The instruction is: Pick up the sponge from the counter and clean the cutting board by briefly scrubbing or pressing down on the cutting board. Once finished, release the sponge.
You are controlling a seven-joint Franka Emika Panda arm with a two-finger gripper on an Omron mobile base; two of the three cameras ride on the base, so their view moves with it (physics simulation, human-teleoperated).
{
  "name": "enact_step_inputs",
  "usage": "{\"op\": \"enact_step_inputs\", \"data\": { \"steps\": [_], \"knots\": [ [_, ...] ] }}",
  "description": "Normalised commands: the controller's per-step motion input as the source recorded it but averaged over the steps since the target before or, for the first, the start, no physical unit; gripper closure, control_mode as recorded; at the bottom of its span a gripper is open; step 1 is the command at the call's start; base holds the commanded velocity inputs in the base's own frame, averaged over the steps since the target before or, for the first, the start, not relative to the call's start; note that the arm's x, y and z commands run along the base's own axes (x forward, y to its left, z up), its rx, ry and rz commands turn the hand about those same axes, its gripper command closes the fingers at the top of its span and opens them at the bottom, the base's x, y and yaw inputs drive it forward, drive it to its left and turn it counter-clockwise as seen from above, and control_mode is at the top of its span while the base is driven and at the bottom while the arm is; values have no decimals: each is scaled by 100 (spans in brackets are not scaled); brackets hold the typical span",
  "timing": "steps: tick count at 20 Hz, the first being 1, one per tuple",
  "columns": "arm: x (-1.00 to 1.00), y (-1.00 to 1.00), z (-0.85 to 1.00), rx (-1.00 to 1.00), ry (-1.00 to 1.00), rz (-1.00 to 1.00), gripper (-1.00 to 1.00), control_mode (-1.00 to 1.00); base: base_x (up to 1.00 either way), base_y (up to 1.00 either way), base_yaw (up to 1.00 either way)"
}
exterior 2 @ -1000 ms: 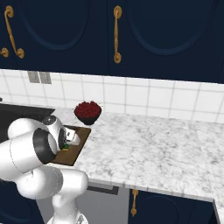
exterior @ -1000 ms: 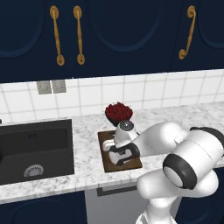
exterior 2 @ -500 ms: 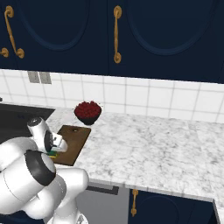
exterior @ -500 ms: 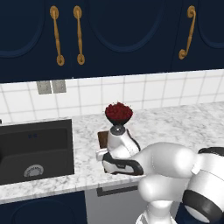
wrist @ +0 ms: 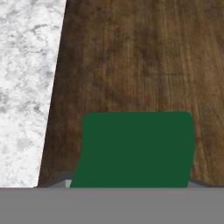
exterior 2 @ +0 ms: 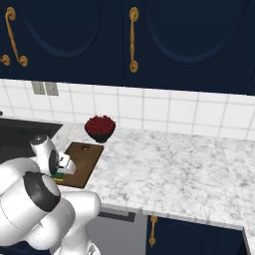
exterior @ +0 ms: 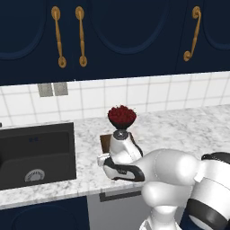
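The sponge [wrist: 136, 148] shows its green top close up in the hand view, low over the dark brown cutting board [wrist: 144, 57]. It sits near the board's edge, where the white marble counter [wrist: 26, 87] begins. In the right base view my gripper [exterior 2: 61, 171] points down at the near left part of the cutting board [exterior 2: 84, 157], shut on the sponge [exterior 2: 60, 176], which rests on or just above the wood. The fingers themselves are only partly hidden by the hand and the sponge. In the left base view the arm covers most of the cutting board [exterior: 105, 142].
A dark bowl of red fruit [exterior 2: 100, 127] stands just behind the board. The dark sink basin [exterior: 36, 152] lies to the left. Marble counter [exterior 2: 174, 164] stretches to the right, and navy cabinets with brass handles hang above.
The arm has folded lower and the hand has drawn the sponge toward the board's near left edge, down close to the wood.
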Motion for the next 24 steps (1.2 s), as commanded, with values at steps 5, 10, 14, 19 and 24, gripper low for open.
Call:
{"op": "enact_step_inputs", "data": {
  "steps": [5,10,14,19,24],
  "knots": [
    [-6,-93,-6,9,0,3,100,-100,0,0,0],
    [-23,-50,-37,1,0,0,100,-100,0,0,0],
    [-49,-20,-95,-1,4,0,100,-100,0,0,0],
    [-68,-24,-100,0,1,0,100,-100,0,0,0],
    [2,-32,-60,0,-9,1,100,-100,0,0,0]
  ]
}}
